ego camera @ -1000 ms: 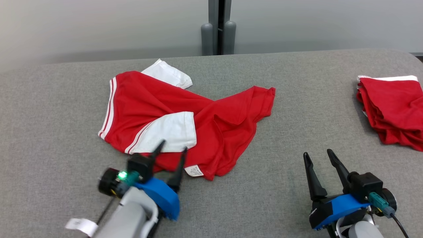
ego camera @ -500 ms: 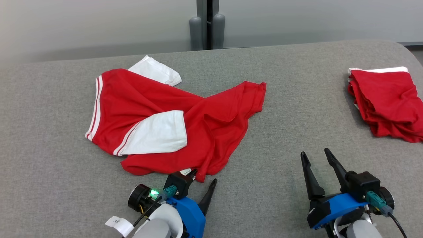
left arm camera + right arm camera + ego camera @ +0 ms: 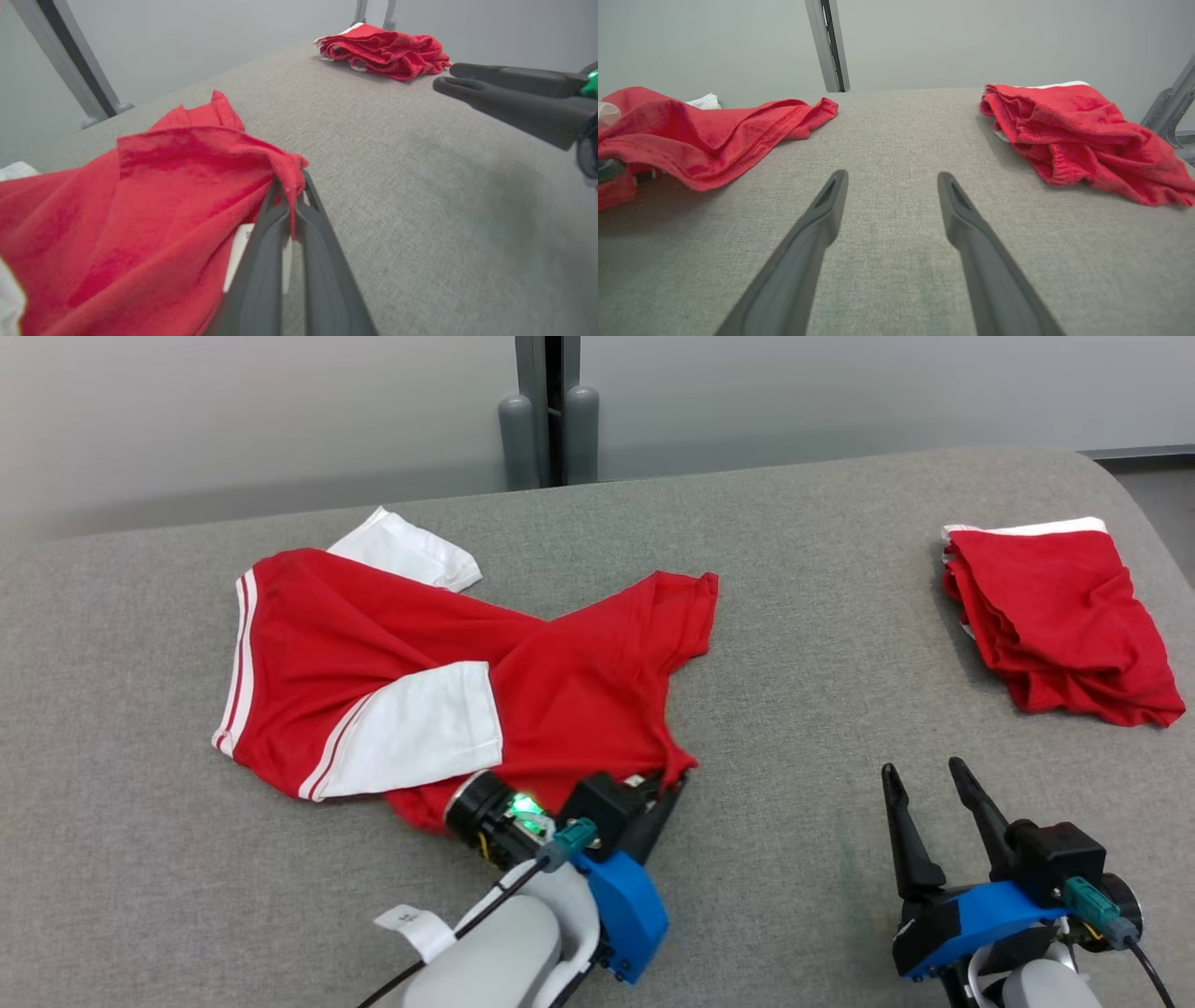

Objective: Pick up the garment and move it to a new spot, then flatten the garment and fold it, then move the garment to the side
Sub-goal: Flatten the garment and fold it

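Grey table (image 3: 822, 644): garment (image 3: 579, 681), folded pile (image 3: 1055, 616)

We see the red shirt's (image 3: 579, 681) near hem draped over the tips of the left gripper (image 3: 293, 186), which pinches it. Its white label (image 3: 239, 252) sits half behind a finger (image 3: 261, 270), print unreadable. The far post (image 3: 546, 411) runs off the top edge.

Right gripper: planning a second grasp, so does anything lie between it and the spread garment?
Nothing visible: bare grey surface separates the open right gripper from the garment. The folded red pile lies off to its right.
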